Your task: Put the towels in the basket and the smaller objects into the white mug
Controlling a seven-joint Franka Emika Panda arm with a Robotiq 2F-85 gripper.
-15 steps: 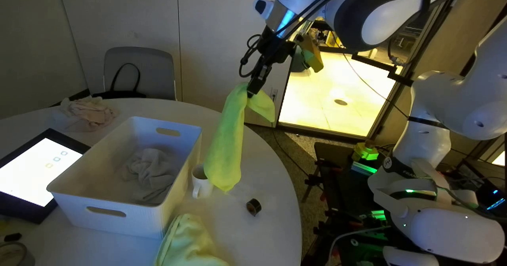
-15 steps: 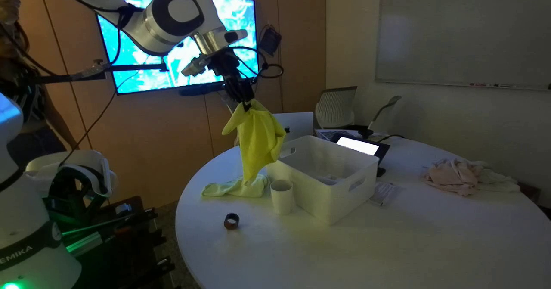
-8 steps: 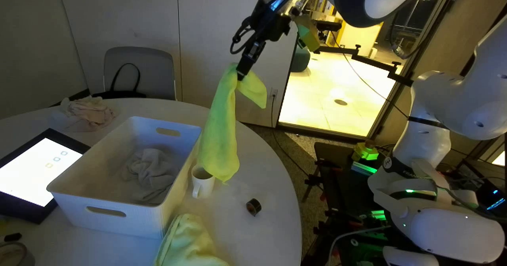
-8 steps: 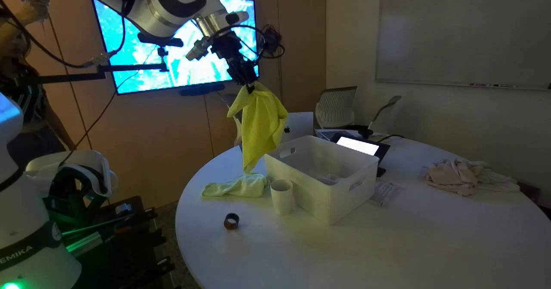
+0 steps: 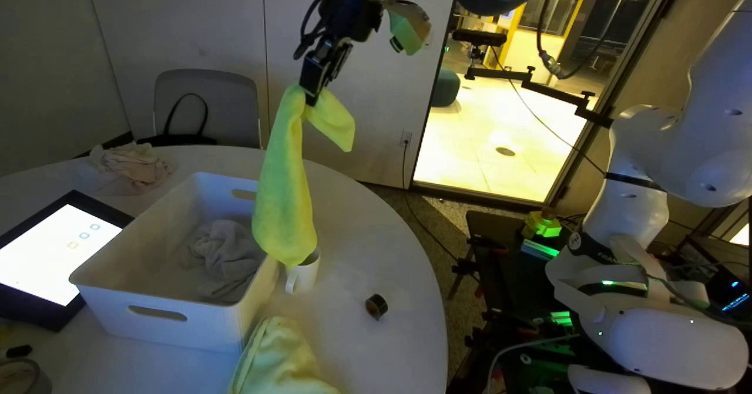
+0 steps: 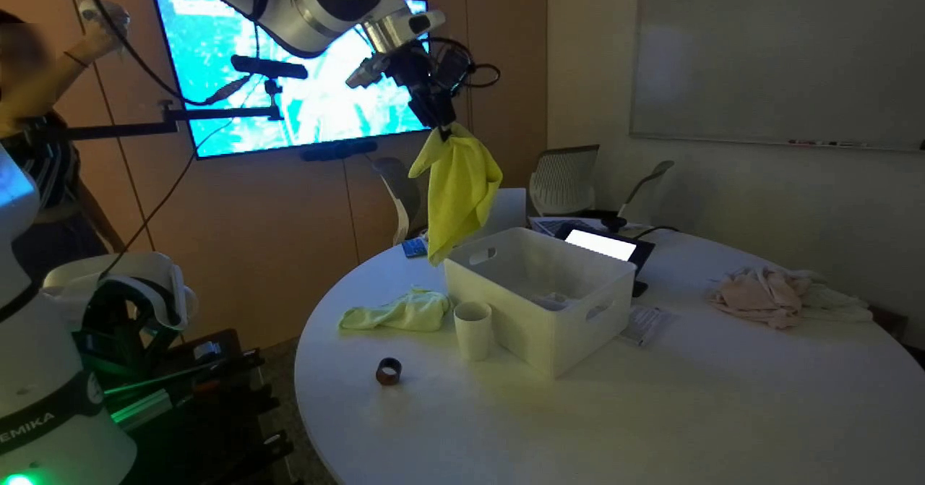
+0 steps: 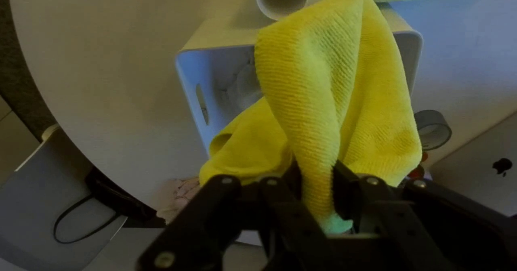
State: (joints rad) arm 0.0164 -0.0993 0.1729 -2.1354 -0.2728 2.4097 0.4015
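Well, in an exterior view the gripper is up high, approx. 11 o'clock from the white tub. Its fingers pinch a bright yellow towel, & the rest of it hangs down in floppy folds. The low tip is in the air & shows right by the tub's 10 o'clock corner; can't tell if they touch. The white mug stands up straight on the table at 8 o'clock from the tub, just beside it. A pale yellow-green towel lies on the table at 9 o'clock from the tub, nr the mug. In the wrist view the yellow towel hides a big bit of the tub, w/ the mug up at 12 o'clock. In an exterior view, a grey-white towel is in the tub, scrunched, toward 4 o'clock; a little dark ring sits at 4 o'clock from the mug, & a tablet w/ a bright screen at 9 o'clock from the tub.
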